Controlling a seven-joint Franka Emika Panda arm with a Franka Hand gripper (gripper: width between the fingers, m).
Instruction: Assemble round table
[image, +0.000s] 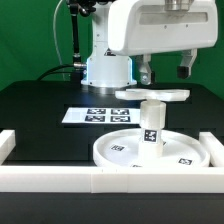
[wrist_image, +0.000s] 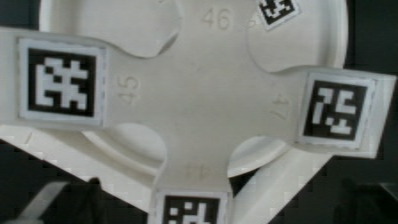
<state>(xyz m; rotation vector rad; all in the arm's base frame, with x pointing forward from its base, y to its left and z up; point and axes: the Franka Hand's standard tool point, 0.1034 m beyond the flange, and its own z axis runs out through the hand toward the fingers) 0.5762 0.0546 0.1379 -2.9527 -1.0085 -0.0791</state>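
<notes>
The round table stands near the front of the black table. At the exterior view's left lies the left border bar; next the marker board is seen just behind the rimmed disc; the leg is set upright on the disc's middle, and the cross-shaped foot is carried on its top; the tool is held above the foot, apart from it, fingers spread, nothing gripped; the right border bar closes the row. In the wrist view the foot is shown from above, tags on its arms; the leg is hidden beneath it; the disc shows around it.
</notes>
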